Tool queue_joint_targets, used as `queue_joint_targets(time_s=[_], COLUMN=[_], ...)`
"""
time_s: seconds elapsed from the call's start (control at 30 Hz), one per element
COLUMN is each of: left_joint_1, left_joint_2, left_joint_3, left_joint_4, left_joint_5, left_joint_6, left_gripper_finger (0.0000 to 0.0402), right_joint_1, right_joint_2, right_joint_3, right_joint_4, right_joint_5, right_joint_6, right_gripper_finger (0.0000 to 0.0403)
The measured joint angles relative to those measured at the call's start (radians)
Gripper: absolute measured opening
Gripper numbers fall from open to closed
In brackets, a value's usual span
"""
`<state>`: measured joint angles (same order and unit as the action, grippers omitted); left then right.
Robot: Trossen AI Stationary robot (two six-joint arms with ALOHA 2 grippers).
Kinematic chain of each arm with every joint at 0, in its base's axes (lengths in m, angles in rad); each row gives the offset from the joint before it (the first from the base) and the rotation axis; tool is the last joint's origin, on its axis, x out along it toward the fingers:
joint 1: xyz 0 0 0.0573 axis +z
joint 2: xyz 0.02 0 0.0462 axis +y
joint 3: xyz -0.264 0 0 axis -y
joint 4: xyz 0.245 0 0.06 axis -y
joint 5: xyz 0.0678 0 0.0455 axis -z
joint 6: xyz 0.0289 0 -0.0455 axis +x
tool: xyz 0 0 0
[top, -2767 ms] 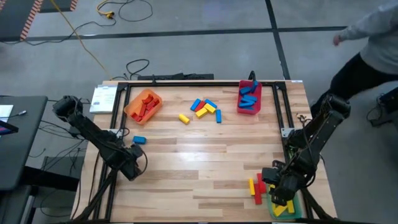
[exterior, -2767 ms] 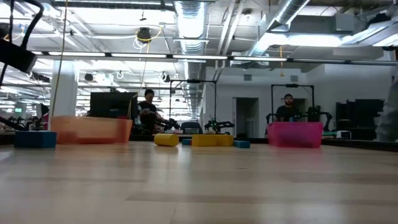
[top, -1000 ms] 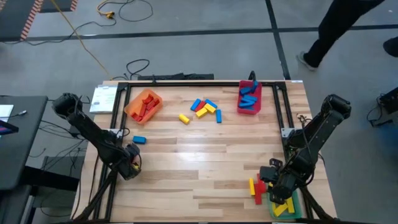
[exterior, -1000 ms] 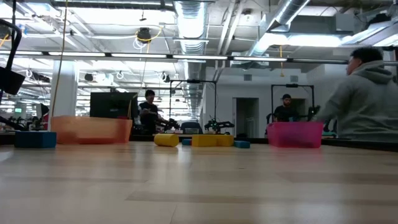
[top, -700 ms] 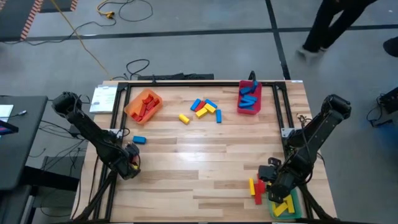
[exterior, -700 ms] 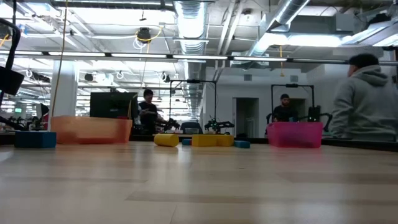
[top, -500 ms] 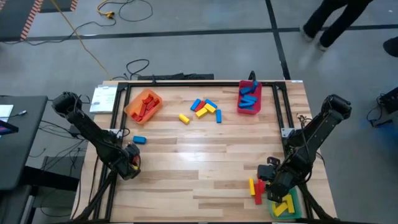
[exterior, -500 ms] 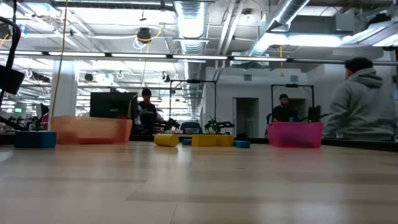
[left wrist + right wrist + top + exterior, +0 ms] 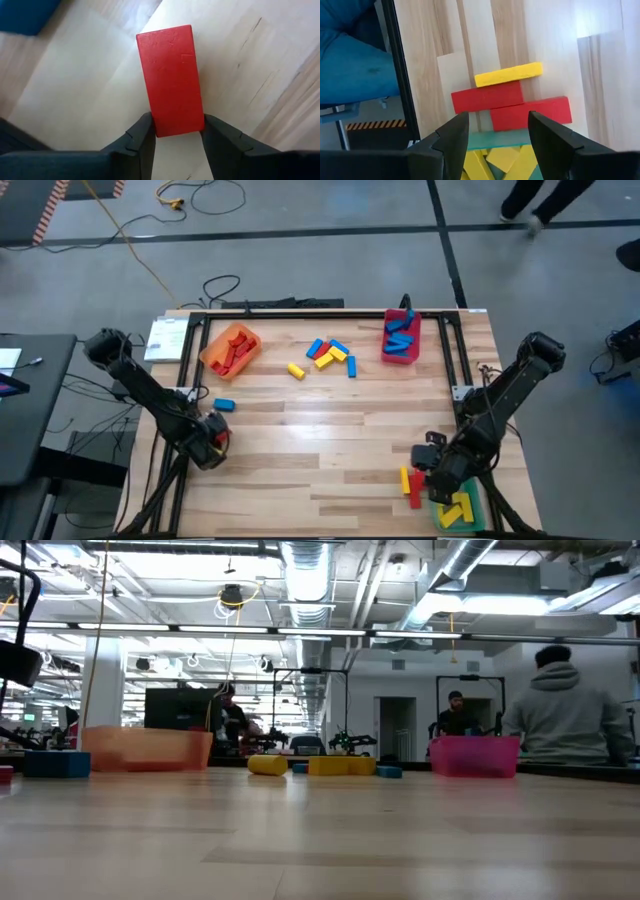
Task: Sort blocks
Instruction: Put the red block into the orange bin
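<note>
Left gripper (image 9: pixel 177 131) has drawn its fingers in onto a red block (image 9: pixel 171 80) at the bench's (image 9: pixel 330 440) near-left; grip looks made, lift pending; right gripper (image 9: pixel 496 135) hangs open over the green bin (image 9: pixel 455 510); orange bin (image 9: pixel 230 348) beyond.

You are looking at three translucent plastic bins: one orange bin (image 9: pixel 232 348), one red bin (image 9: pixel 401 340) and one green bin (image 9: pixel 505 137). Two dark robot arms are standing at the table, the left arm (image 9: pixel 150 395) and the right arm (image 9: pixel 500 405).

Small rectangular blocks are lying singly in six places:
- one lone blue block (image 9: pixel 224 405)
- one lone yellow block (image 9: pixel 296 370)
- one single red block (image 9: pixel 171 80)
- one yellow bar (image 9: pixel 508 74) beside the green bin
- two red bars (image 9: pixel 487 97) beside the green bin

The mixed central cluster (image 9: pixel 330 353) is overlapping too much for a firm count. Three people (image 9: pixel 565 710) are showing in the room behind.
</note>
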<state>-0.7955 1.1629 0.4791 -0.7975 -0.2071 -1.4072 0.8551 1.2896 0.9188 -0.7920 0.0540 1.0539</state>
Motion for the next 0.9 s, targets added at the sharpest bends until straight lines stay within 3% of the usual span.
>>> queue_joint_targets(time_s=[0.2,0.43,0.73,0.9], left_joint_1=[0.035,0.127,0.283,0.346], left_joint_2=[0.002,0.0,0.0,0.0], left_joint_3=[0.013,0.016,0.015,0.016], left_joint_4=[0.098,0.326,0.642,0.746], left_joint_5=[-0.129,-0.145,-0.078,-0.02], left_joint_6=[0.098,0.342,0.686,0.795], left_gripper_finger=[0.0132,0.0132,0.0131,0.0131], right_joint_1=[-0.031,-0.081,-0.184,-0.236], right_joint_2=[0.0,0.0,0.0,0.0], right_joint_3=[0.0,0.0,0.0,0.0], right_joint_4=[0.05,0.104,0.309,0.459], right_joint_5=[0.0,0.0,0.04,0.058], right_joint_6=[-0.072,-0.186,-0.491,-0.691], right_gripper_finger=[0.0218,0.0218,0.0218,0.0218])
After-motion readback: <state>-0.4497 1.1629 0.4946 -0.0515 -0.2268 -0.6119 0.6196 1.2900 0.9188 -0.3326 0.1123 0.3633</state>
